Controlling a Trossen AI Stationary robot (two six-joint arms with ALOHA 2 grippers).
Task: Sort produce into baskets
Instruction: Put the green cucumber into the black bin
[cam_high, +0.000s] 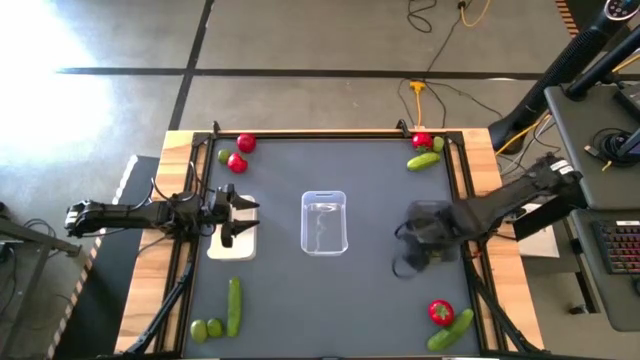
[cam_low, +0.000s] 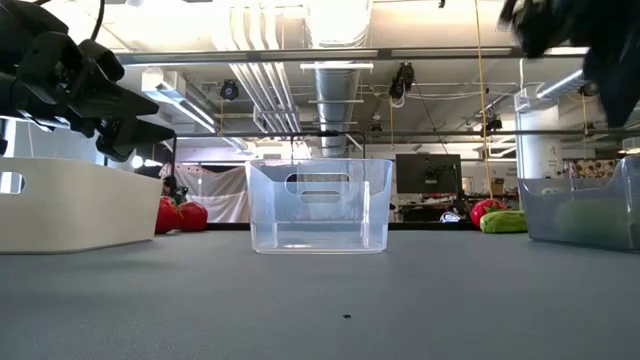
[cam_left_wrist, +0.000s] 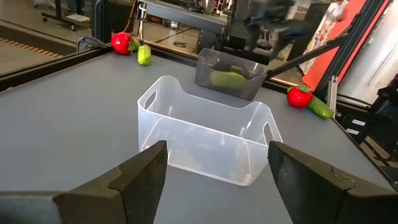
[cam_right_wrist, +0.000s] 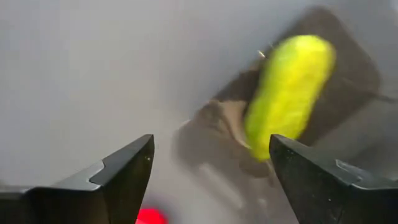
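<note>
My left gripper (cam_high: 236, 214) is open and empty above the white basket (cam_high: 232, 245), facing the clear basket (cam_left_wrist: 208, 137). My right gripper (cam_right_wrist: 211, 168) is open above the dark grey basket (cam_left_wrist: 231, 70), where a green cucumber piece (cam_right_wrist: 287, 93) lies. The clear basket (cam_high: 324, 222) stands at the table's middle. Two red fruits (cam_high: 246, 143) and a lime (cam_high: 223, 156) lie at the far left. A cucumber (cam_high: 234, 305) and two limes (cam_high: 207, 328) lie at the near left.
At the far right corner lie a red fruit (cam_high: 421, 140), a cucumber (cam_high: 423, 160) and a lime (cam_high: 438, 145). At the near right lie a red fruit (cam_high: 440, 312) and a cucumber (cam_high: 450, 330). A raised black frame (cam_high: 330, 133) borders the table.
</note>
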